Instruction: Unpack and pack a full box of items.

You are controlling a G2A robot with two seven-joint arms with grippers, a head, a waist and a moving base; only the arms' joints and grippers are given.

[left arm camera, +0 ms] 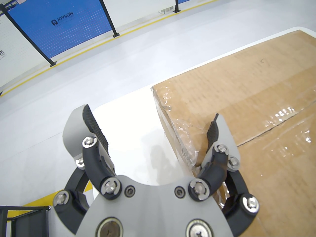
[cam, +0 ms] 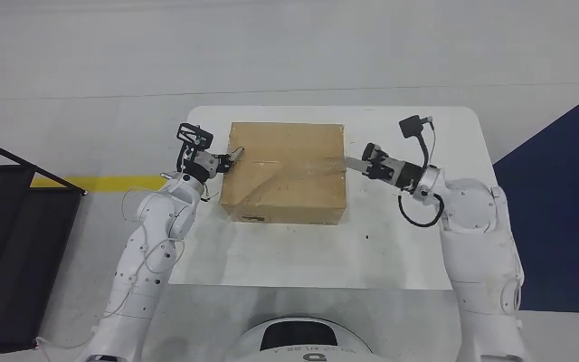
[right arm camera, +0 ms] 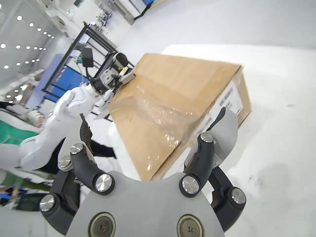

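Two splayed hands (cam: pixel 232 156) (cam: pixel 349 165) flank taped box (cam: pixel 285 176)

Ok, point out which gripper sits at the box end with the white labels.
The right gripper: white labels sit on the box end face just in front of it. The end by the left gripper shows only clear tape over bare cardboard.

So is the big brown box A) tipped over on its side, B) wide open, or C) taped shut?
C: shiny clear tape runs over the closed flaps of the box, which sits flat on the table.
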